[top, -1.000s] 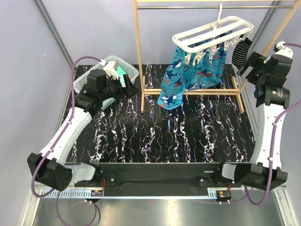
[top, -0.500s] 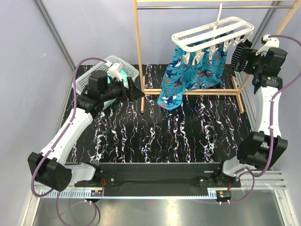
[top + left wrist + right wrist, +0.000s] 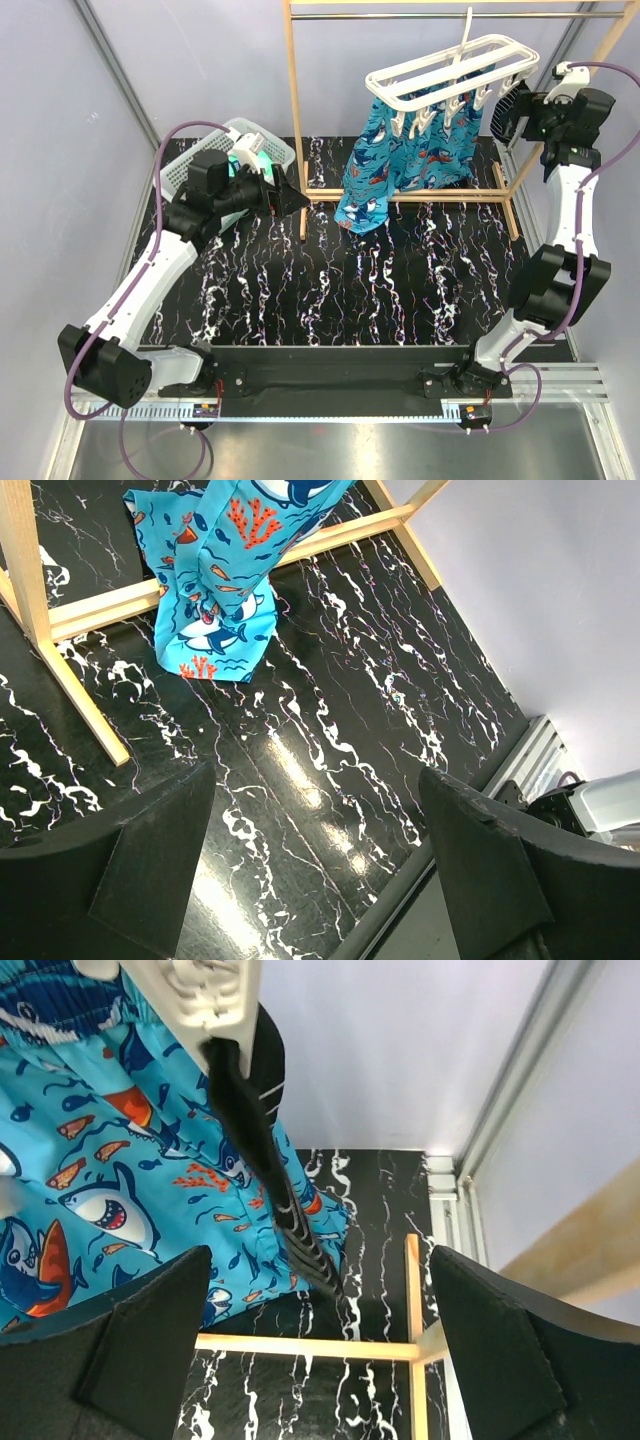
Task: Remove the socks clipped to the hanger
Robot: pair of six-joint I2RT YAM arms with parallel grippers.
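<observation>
The black-and-white striped sock [image 3: 250,1100] is seen clipped at the right-hand end of the hanger [image 3: 452,68], hung from a white clip [image 3: 215,990]. The hanger itself is hooked on the top bar of the wooden rack [image 3: 293,120]. The right gripper [image 3: 320,1258] is raised to that same end of the hanger with its jaws spread wide. The sock's lower tip is framed between them, ungripped. Under the hanger's middle a blue shark-print cloth [image 3: 400,160] is hung, down to near the black marbled worktop [image 3: 400,290]. Well left of the hanger, the left gripper [image 3: 315,775] is held above the worktop, jaws parted and nothing between them. Beside it a white mesh basket [image 3: 240,125] is set, with something teal [image 3: 255,152] inside.
</observation>
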